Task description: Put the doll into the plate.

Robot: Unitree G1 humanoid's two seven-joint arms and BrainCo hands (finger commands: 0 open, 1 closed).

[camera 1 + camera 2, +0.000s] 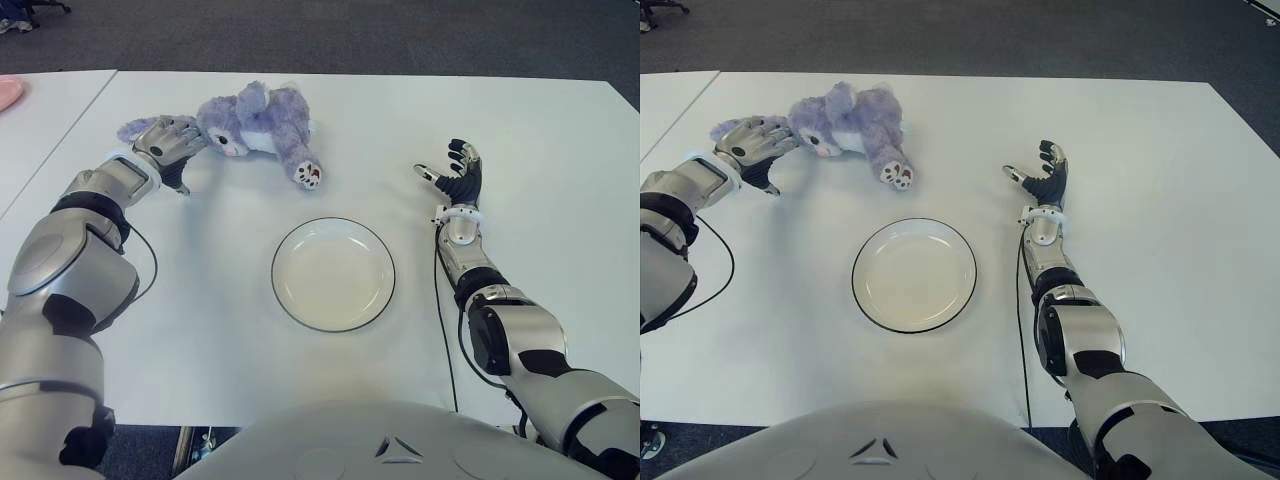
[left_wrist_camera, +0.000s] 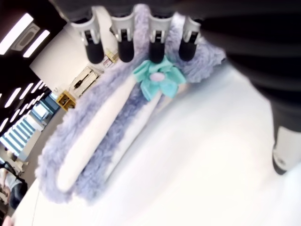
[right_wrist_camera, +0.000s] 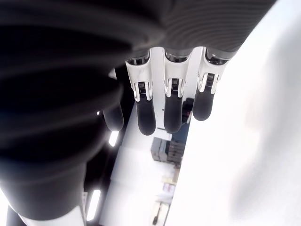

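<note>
The left hand (image 1: 168, 142) reaches forward on an outstretched arm to the far left part of the table (image 1: 520, 130), palm down over one long ear (image 2: 108, 127) of the doll (image 1: 258, 125). In its wrist view four fingers (image 2: 123, 44) lie across the ear just above a teal flower (image 2: 158, 77), only slightly bent, with the thumb off to the side; they touch the fur but have not closed around it. The doll, a single purple plush rabbit, lies on its side on the table beyond the plate (image 1: 333, 274), apart from it. The one white plate sits empty near the table's middle. The right hand (image 1: 455, 175) is raised to the right of the plate, fingers spread, holding nothing.
</note>
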